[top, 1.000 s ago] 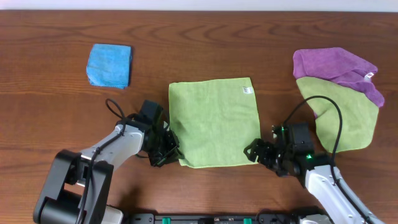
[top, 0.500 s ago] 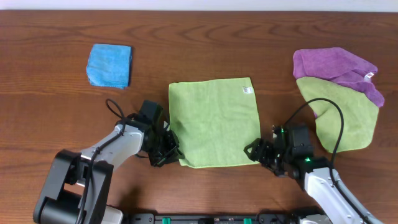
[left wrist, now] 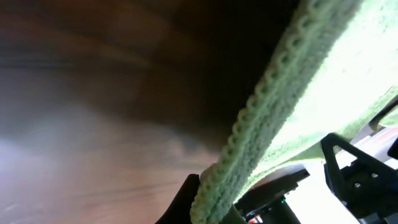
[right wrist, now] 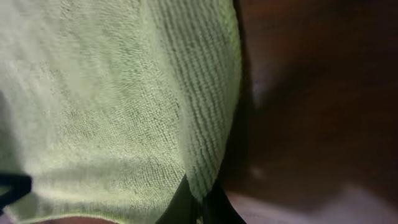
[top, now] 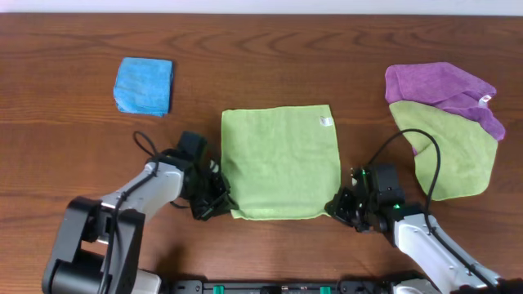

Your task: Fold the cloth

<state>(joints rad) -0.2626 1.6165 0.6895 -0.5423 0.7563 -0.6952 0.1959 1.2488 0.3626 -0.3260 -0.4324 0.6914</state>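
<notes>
The lime-green cloth (top: 281,161) lies flat and roughly square at the table's middle, its small white tag (top: 325,122) near the far right corner. My left gripper (top: 219,202) is shut on the cloth's near left corner; in the left wrist view the stitched hem (left wrist: 261,112) runs up from between the jaws. My right gripper (top: 336,207) is shut on the near right corner, and the right wrist view shows the cloth's edge (right wrist: 205,124) pinched between the dark fingers (right wrist: 180,205).
A second lime-green cloth (top: 458,159) lies at the right, with its far part overlapping a purple cloth (top: 437,86). A small bright-blue folded cloth (top: 145,84) sits at the far left. Black cables loop from both wrists.
My right gripper has moved in onto the near right corner and shut on it. The cloth's near edge has shifted slightly. The left gripper stays shut on its corner.
</notes>
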